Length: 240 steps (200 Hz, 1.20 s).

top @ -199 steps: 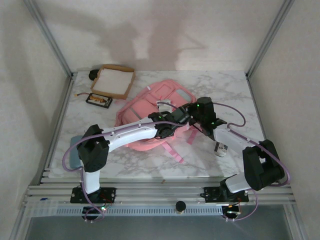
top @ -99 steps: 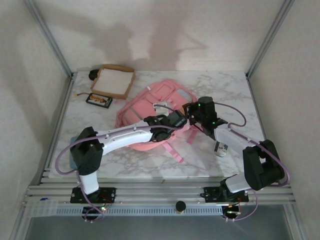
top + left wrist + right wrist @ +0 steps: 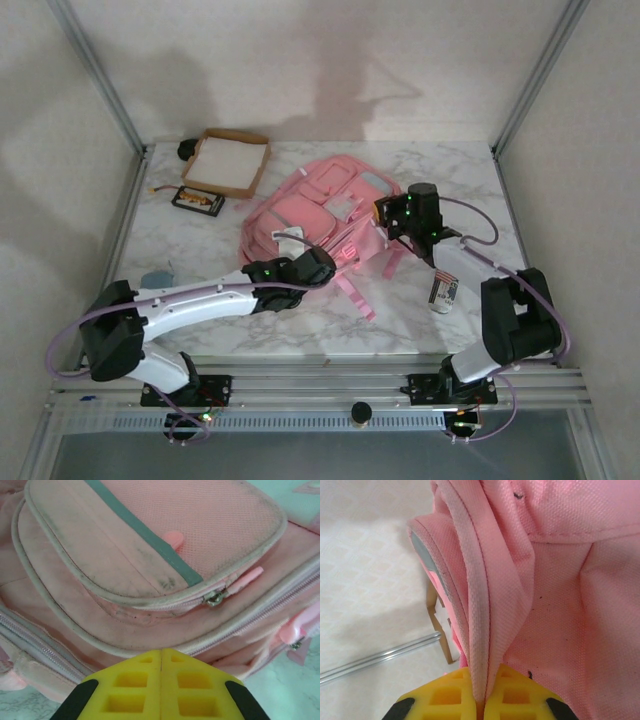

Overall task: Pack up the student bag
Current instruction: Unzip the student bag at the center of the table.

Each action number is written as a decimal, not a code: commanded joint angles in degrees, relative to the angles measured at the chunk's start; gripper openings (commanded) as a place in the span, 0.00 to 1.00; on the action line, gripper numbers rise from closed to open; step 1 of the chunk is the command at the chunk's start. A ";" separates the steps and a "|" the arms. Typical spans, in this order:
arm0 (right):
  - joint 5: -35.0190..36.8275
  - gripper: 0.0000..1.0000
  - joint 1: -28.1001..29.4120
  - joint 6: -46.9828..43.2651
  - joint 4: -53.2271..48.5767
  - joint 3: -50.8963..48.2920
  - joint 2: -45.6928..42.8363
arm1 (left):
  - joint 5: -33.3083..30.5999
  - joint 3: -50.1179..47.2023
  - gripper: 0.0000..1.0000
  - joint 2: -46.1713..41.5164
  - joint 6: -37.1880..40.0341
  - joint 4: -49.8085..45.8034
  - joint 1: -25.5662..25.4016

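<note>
Pink fold of the student bag [image 3: 560, 580] pinched in my right pincer [image 3: 482, 692]; left pincer [image 3: 161, 655] closed empty, nearer. I'd lift slowly.

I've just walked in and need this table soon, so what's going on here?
Two robot arms are handling the pink student bag on the table. The right pincer is shut on a fold of its fabric. The left pincer is shut and empty, just short of the front pockets.
</note>
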 commanded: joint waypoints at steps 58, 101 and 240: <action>-0.89 0.57 -2.88 -13.65 -6.67 7.62 -0.90 | 4.40 -12.37 0.00 -13.01 11.22 19.62 2.51; -0.88 0.83 2.46 -20.42 -22.99 4.10 -8.57 | 7.70 -13.61 0.00 -14.55 15.93 25.77 2.60; 9.88 0.22 20.38 -7.28 -13.38 2.07 0.79 | 9.87 -21.36 0.00 -17.15 21.17 31.51 2.64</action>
